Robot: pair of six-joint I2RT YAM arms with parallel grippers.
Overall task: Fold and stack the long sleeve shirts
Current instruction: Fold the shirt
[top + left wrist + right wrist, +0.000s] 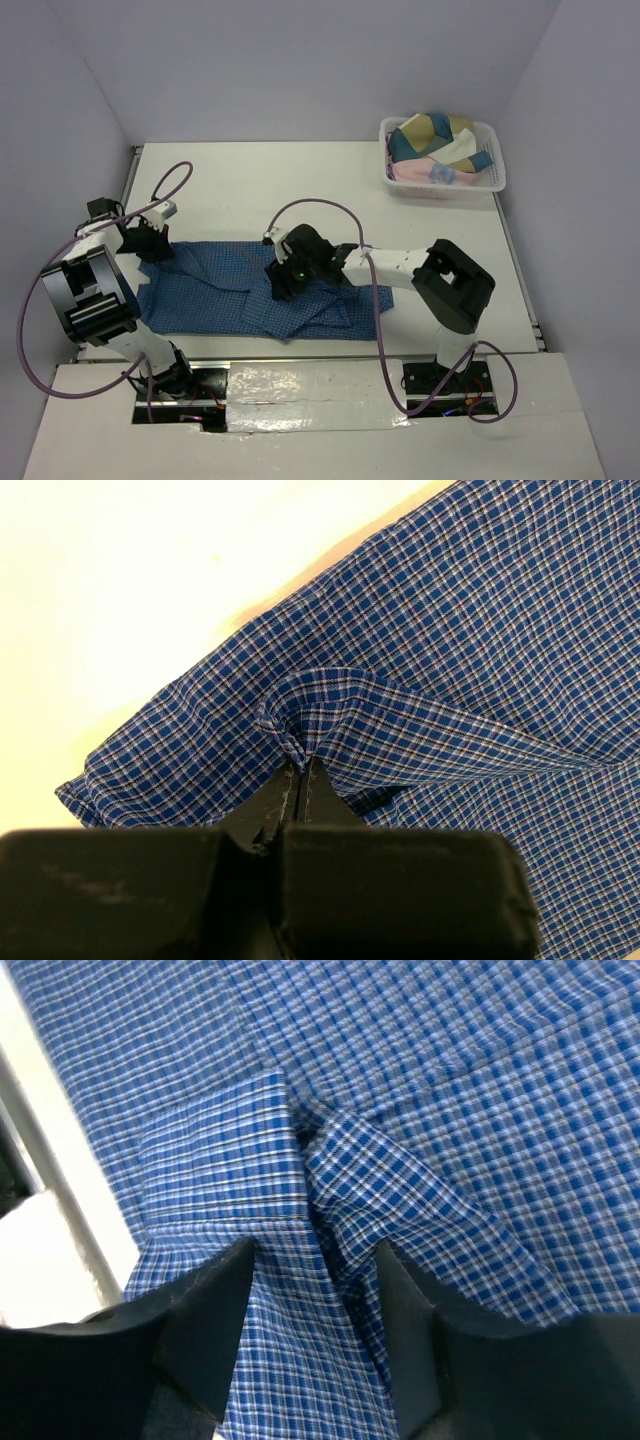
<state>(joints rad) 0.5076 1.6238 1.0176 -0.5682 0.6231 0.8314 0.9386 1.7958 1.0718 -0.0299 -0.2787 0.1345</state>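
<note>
Blue checked shirt (230,290) is lying spread across the bench's (300,190) near side, soft and floppy, so I'm guessing pinch raised folds. Left claw (300,765) is clamping one; right claw (315,1250) is sitting part-open astride another.

Black-and-white arms (395,265), purple cables (320,202)

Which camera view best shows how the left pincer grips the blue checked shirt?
Left wrist: the left pincer, shut, pinches a small fold of the blue checked shirt. The top view shows it over the shirt's left edge, the grip too small to read. The right wrist view shows only the right pincer astride another fold.
</note>
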